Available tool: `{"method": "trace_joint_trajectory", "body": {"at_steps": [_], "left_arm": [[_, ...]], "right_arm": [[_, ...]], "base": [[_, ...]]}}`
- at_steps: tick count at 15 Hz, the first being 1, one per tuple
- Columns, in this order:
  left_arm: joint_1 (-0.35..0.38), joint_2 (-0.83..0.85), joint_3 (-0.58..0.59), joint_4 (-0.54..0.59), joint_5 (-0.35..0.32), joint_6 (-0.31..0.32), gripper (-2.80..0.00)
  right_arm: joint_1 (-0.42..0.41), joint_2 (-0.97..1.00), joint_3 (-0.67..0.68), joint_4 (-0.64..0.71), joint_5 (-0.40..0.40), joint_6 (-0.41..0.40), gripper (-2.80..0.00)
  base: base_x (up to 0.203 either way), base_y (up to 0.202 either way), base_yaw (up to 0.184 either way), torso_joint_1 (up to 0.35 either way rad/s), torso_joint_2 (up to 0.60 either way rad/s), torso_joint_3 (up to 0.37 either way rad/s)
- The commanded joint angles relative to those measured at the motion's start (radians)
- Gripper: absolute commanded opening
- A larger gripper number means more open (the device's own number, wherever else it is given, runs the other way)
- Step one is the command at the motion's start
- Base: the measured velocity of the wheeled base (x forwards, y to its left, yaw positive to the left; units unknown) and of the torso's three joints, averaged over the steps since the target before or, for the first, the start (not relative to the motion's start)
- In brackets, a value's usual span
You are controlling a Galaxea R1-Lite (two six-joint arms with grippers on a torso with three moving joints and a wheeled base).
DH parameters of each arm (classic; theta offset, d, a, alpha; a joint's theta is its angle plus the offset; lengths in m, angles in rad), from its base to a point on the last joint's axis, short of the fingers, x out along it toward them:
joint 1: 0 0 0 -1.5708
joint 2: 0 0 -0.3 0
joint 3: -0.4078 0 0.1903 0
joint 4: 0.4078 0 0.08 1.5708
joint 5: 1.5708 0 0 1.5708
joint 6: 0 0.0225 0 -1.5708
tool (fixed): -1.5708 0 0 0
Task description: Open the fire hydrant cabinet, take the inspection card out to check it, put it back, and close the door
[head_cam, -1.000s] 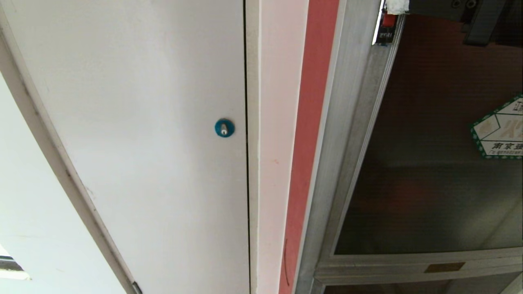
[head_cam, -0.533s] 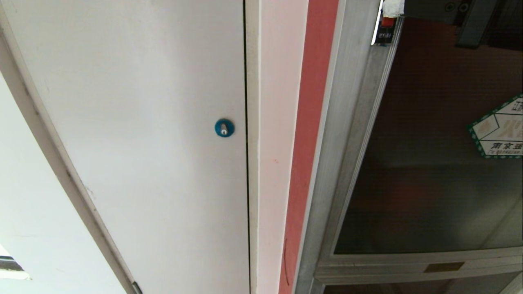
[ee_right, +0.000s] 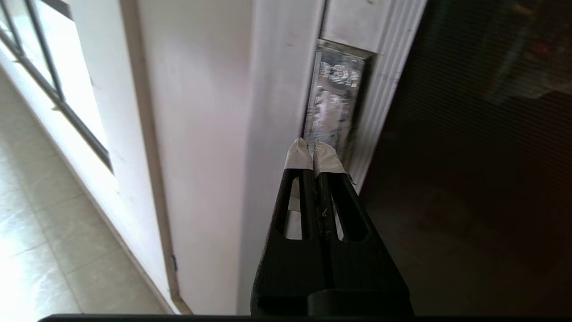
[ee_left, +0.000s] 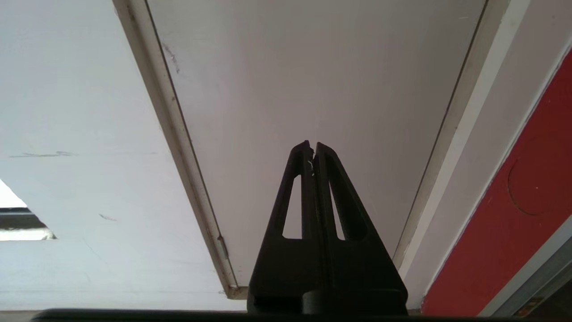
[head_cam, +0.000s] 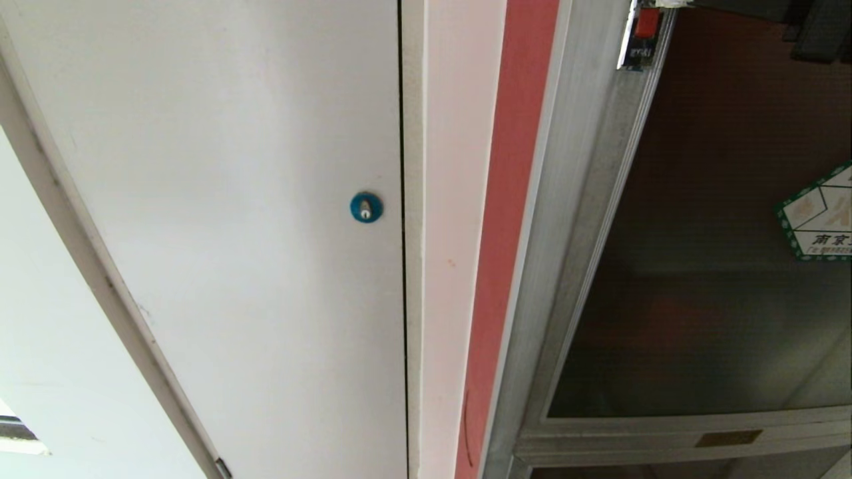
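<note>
Right gripper [ee_right: 314,150] fingers pressed together, empty, at door [ee_right: 469,156] frame.

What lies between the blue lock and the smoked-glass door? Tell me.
In the head view, going from the blue lock toward the door: the white door's edge gap, a white strip, a red strip, then the silver frame.

left tool [ee_left: 312,145] pressed closed — facing white door [ee_left: 313,76].
</note>
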Motion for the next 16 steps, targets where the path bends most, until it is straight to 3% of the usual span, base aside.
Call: {"method": "trace_joint_trajectory", "body": {"at_steps": [1, 6, 9, 10, 13, 16], "left_arm": [[0.0, 0.001, 0.008, 0.0, 0.0, 0.0, -2.8], [0.0, 0.001, 0.006, 0.0, 0.0, 0.0, -2.8], [0.0, 0.001, 0.006, 0.0, 0.0, 0.0, -2.8], [0.0, 0.001, 0.008, 0.0, 0.0, 0.0, -2.8], [0.0, 0.001, 0.008, 0.0, 0.0, 0.0, -2.8], [0.0, 0.001, 0.007, 0.0, 0.0, 0.0, -2.8]], "right_arm": [[0.027, -0.072, 0.028, 0.0, 0.009, 0.0, -2.8], [0.049, -0.19, 0.088, -0.001, 0.0, 0.026, -2.8], [0.04, -0.283, 0.133, 0.001, -0.056, 0.026, -2.8], [-0.003, -0.303, 0.147, 0.002, -0.06, 0.026, -2.8], [-0.258, -0.412, 0.216, 0.003, -0.004, 0.045, -2.8], [-0.358, -0.607, 0.316, 0.006, 0.026, 0.094, -2.8]], "base": [[0.0, 0.0, 0.0, 0.0, 0.0, 0.0], [0.0, 0.0, 0.0, 0.0, 0.0, 0.0], [0.0, 0.0, 0.0, 0.0, 0.0, 0.0], [0.0, 0.0, 0.0, 0.0, 0.0, 0.0], [0.0, 0.0, 0.0, 0.0, 0.0, 0.0], [0.0, 0.0, 0.0, 0.0, 0.0, 0.0]]}}
